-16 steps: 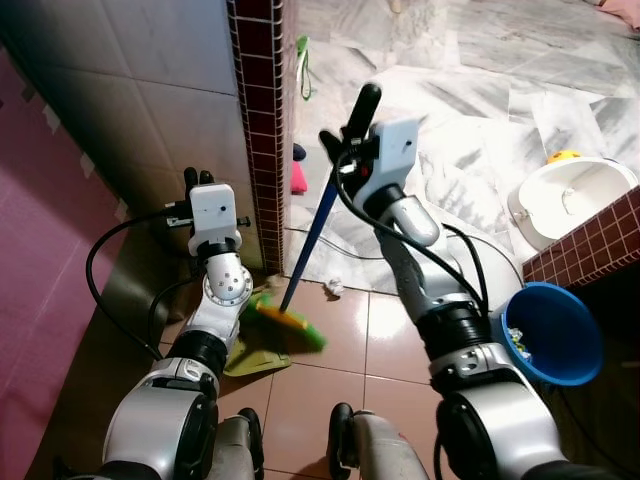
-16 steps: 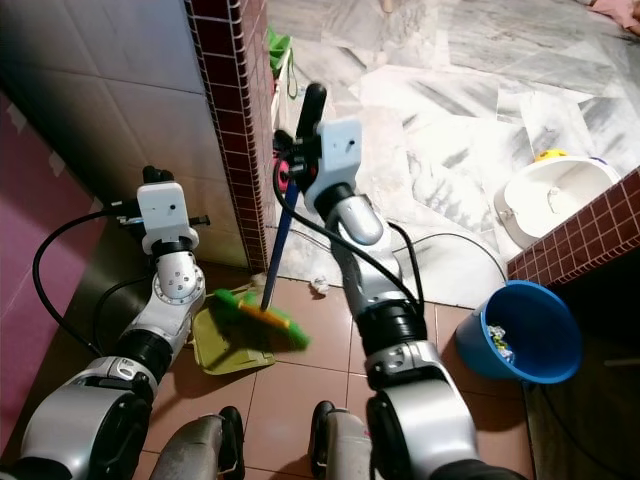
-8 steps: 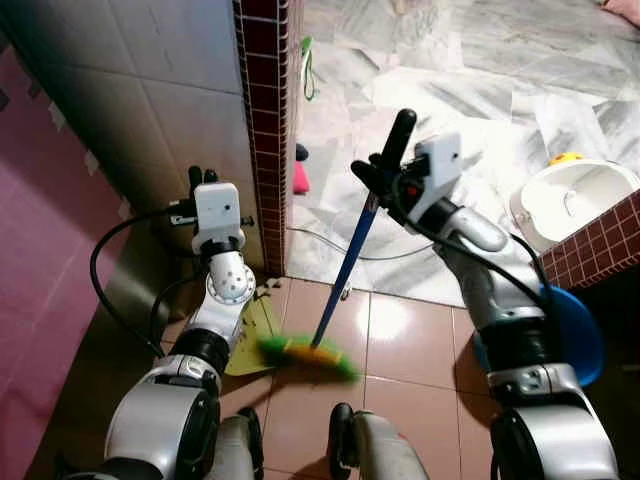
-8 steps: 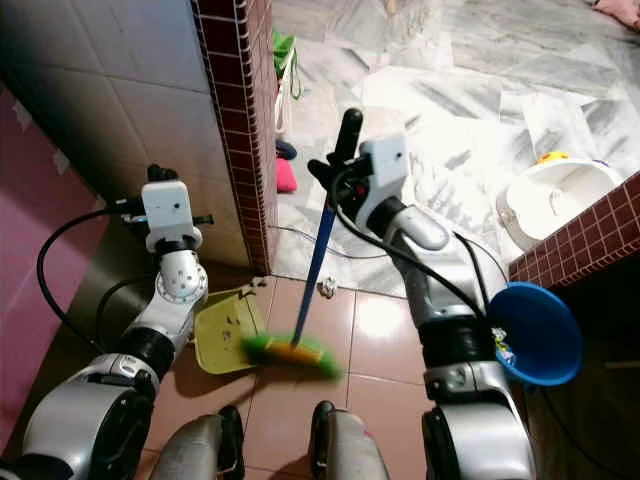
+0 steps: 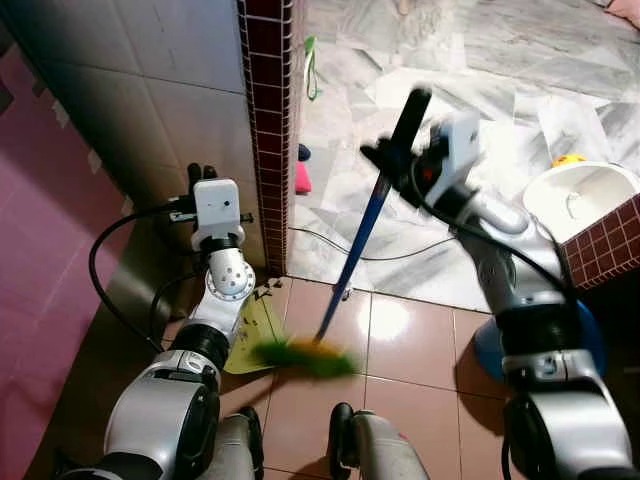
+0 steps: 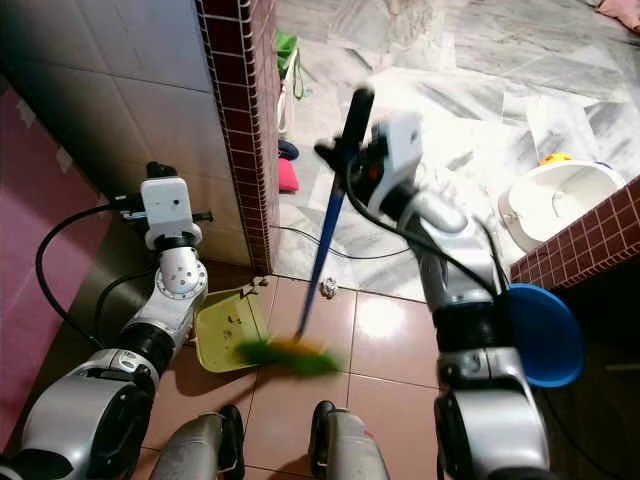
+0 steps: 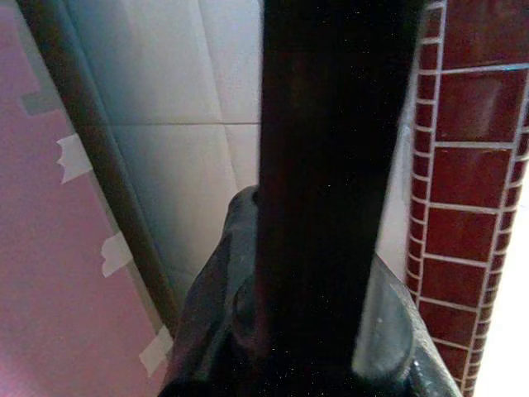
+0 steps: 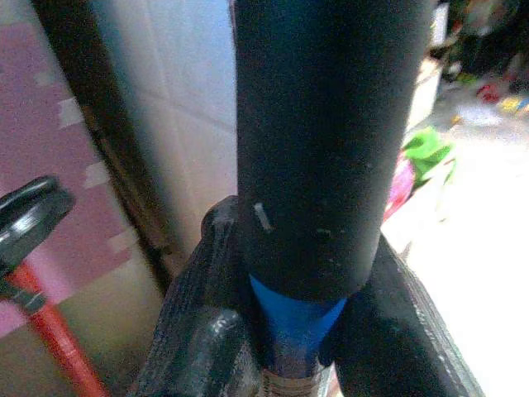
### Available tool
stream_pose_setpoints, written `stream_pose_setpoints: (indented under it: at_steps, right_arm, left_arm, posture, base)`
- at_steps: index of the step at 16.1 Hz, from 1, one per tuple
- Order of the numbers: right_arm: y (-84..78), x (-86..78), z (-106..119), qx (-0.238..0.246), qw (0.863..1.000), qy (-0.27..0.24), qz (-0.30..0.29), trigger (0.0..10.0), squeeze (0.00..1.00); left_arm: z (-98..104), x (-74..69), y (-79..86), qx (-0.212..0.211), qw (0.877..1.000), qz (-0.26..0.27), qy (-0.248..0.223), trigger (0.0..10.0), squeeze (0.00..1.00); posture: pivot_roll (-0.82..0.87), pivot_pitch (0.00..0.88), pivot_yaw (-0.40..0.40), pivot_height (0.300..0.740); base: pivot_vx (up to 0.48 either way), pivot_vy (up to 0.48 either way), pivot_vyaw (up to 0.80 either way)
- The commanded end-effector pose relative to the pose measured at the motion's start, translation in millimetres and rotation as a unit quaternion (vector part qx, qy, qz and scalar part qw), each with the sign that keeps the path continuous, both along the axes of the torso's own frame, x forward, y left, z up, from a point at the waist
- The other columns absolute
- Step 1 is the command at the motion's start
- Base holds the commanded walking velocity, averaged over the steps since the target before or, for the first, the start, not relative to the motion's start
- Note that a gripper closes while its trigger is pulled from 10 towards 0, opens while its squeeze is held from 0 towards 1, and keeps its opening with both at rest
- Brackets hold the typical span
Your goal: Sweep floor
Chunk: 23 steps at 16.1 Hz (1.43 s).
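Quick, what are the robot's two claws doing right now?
Left claw: shut on the dustpan handle, dustpan on the floor.
Right claw: shut on the broom.

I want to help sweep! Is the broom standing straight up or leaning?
Leaning. The broom slants from its bristles by the dustpan up to the right gripper.

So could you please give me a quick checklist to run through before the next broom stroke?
1. Right gripper shut on the broom handle: ok.
2. Left gripper shut on the dustpan handle: ok.
3. Bristles at the dustpan's open edge: ok.
4. Dustpan flat on the floor: cannot tell.
5. Crumpled scrap swept in: not ok, it lies beyond the bristles.
6. Cable on the floor clear of the broom: ok.
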State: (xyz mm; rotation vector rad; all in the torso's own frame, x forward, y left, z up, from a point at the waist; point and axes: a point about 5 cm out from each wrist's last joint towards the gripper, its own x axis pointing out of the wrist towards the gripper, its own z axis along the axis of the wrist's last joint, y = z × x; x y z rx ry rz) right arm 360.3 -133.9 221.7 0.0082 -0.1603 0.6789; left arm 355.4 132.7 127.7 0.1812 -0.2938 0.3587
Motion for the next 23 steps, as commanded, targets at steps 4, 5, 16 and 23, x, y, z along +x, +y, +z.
stream_pose_setpoints:
  at_steps: [4, 5, 16, 23]
  right_arm:
    - [-11.7, 1.2, 37, 0.036, 0.998, -0.055, -0.008, 10.0, 0.0]
    - [-13.6, 2.6, 41, 0.034, 0.997, -0.067, -0.014, 10.0, 0.0]
    - [9.6, 12.4, 43, 0.028, 0.983, -0.143, -0.11, 10.0, 0.0]
    - [93.6, -8.1, -48, 0.076, 0.994, -0.025, -0.071, 10.0, 0.0]
  left_arm:
    - [-23, -7.4, 0.6, 0.014, 0.999, -0.002, 0.053, 10.0, 0.0]
    - [-24, -7.4, 0.7, 0.014, 0.998, -0.002, 0.053, 10.0, 0.0]
    - [-27, -7.1, -5.4, -0.004, 0.997, -0.04, 0.066, 10.0, 0.0]
    - [-26, -6.5, -10.4, -0.016, 0.995, -0.064, 0.069, 10.0, 0.0]
  posture:
    - [-0.11, 0.197, -0.068, 0.74]
    - [-0.11, 0.196, -0.066, 0.74]
    - [-0.1, 0.198, -0.061, 0.74]
    - [-0.04, 0.206, -0.069, 0.74]
  base:
    - [0.0, 0.0, 0.0]
    - [0.0, 0.0, 0.0]
    - [0.0, 0.0, 0.0]
    - [0.0, 0.0, 0.0]
